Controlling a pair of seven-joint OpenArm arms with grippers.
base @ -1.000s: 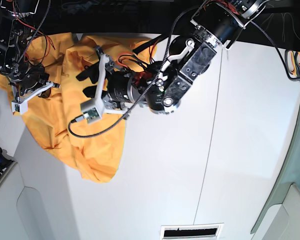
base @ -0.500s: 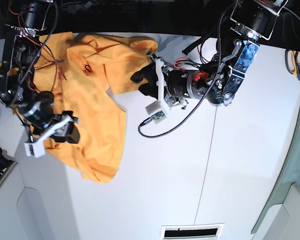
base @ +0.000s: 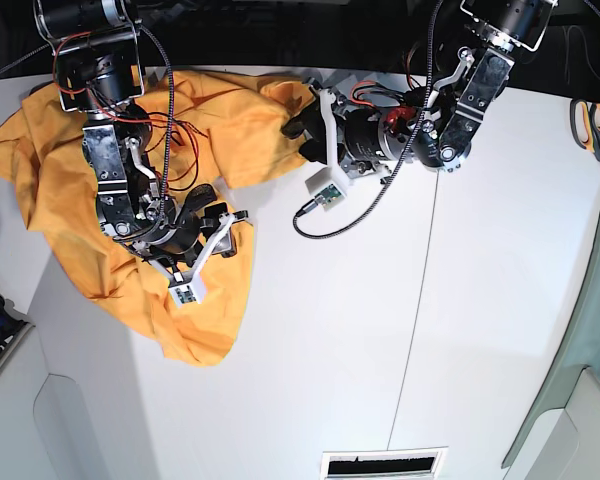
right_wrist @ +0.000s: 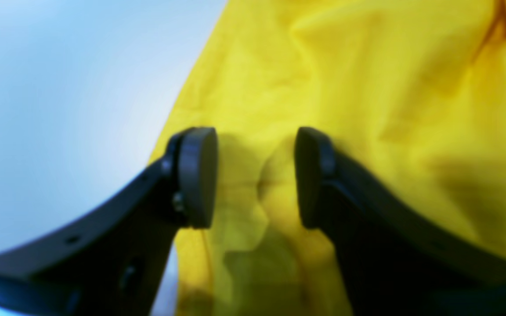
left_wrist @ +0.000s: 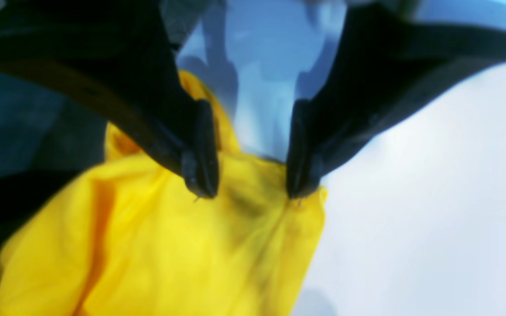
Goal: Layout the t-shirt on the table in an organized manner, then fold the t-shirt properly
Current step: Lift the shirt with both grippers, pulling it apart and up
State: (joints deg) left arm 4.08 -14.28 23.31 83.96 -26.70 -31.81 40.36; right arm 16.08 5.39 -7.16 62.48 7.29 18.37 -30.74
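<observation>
1. Since half a second back, the right gripper point(base: 215, 205) has swung in from the shirt's left edge toward the middle of the cloth, and the left gripper point(base: 298, 125) has slid up to the shirt's far right corner. That upper right part of the shirt is still folded at its corner, much as before.
2. Far left of the base view: the t-shirt point(base: 70, 170) sits crumpled on the left part of the table point(base: 380, 330), one flap drooping toward the near side, the top edge up by the table's far edge.
3. Right gripper in its own wrist view point(right_wrist: 255, 175): jaws stand partly apart, and the round fingertips point(right_wrist: 198, 175) hover just over a raised wrinkle of the t-shirt point(right_wrist: 367, 87). Nothing looks pinched between them. White table point(right_wrist: 59, 87) shows off to the left.
4. Left gripper in its wrist view point(left_wrist: 248, 175): jaws also partly apart, the dark fingertips point(left_wrist: 200, 166) pressing down on the t-shirt point(left_wrist: 169, 245) right at its edge. Cloth puckers between them, but I can't tell whether it's actually grabbed.
5. To the right of that, bare table point(left_wrist: 433, 197).
</observation>
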